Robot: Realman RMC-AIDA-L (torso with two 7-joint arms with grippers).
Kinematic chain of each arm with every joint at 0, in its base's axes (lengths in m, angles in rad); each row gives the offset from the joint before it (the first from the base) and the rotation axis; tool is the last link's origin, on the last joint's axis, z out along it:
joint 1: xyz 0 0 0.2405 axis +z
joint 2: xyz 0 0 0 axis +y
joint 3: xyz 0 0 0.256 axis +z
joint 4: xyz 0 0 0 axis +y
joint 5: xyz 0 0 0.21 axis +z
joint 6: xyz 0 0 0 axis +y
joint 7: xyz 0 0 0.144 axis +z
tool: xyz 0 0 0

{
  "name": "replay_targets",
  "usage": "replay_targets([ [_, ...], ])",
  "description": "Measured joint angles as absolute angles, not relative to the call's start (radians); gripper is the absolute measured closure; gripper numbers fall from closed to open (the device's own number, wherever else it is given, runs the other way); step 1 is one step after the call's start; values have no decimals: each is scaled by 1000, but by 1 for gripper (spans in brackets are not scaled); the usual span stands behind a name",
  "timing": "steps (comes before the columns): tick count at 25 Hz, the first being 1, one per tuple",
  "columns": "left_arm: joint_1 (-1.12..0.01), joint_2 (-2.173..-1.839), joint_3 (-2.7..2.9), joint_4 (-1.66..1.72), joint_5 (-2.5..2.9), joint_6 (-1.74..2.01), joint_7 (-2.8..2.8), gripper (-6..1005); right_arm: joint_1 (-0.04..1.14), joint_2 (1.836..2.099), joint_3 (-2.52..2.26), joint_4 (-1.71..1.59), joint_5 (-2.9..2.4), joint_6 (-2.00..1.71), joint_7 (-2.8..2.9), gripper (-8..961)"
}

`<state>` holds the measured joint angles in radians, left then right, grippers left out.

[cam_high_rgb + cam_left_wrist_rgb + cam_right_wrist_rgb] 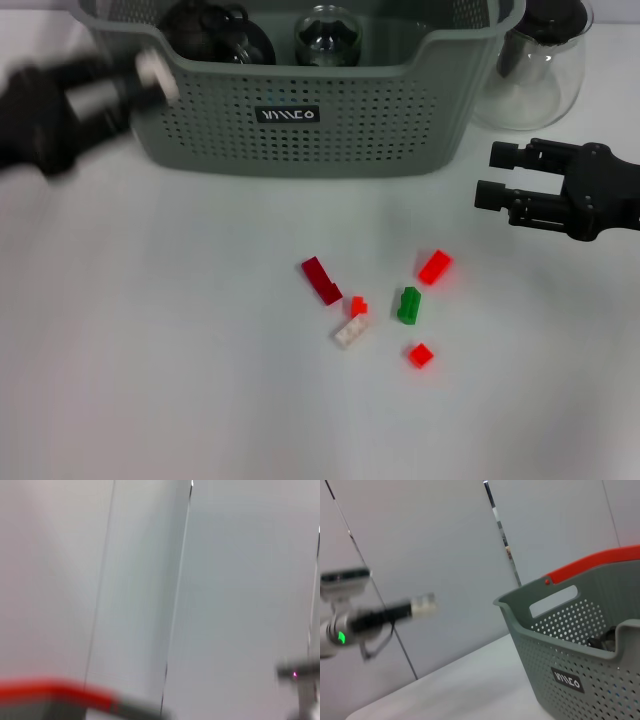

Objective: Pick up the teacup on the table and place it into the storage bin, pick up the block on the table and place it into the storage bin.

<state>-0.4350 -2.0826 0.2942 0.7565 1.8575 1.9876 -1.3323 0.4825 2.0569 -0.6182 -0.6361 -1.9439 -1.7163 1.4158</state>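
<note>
The large grey-green perforated plastic storage bin [300, 110] is being taken as the landmark at the far side of the white counter [150, 380]. Inside it, dark rounded glassware is being made out, with a clear glass piece [327, 35] beside it that may well be the teacup; no teacup is being seen out on the counter, so that half is being judged done. The small plastic blocks are being left in front of the bin: a dark red one [321, 280], a bright red one [435, 266], a green one [408, 305], a white one [351, 332] and more. The right claw [486, 175] is being held open and empty, off the bin's right front corner. The left claw [150, 72] is being blurred at the bin's left end; it is half closed, most likely on something.
</note>
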Motion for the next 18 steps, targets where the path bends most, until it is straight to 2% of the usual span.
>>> replay_targets([
  [5, -568, -2055, 308, 895, 1798, 1862, -1604, 591, 484, 2057, -619, -636, -1945, -1719, 1416, 225],
  [10, -721, -2003, 602, 1035, 1929, 1565, -1957, 589, 486, 2059, -620, -635, -1945, -1719, 1416, 225],
  [13, -791, -1984, 791, 1071, 2094, 1415, -2151, 587, 488, 2059, -621, -635, -1944, -1720, 1419, 225],
  [15, -851, -1987, 897, 1069, 2246, 1332, -2270, 586, 490, 2059, -622, -635, -1943, -1720, 1421, 225],
  [18, -913, -2024, 980, 1051, 2420, 1258, -2363, 584, 492, 2059, -623, -635, -1945, -1719, 1422, 225],
])
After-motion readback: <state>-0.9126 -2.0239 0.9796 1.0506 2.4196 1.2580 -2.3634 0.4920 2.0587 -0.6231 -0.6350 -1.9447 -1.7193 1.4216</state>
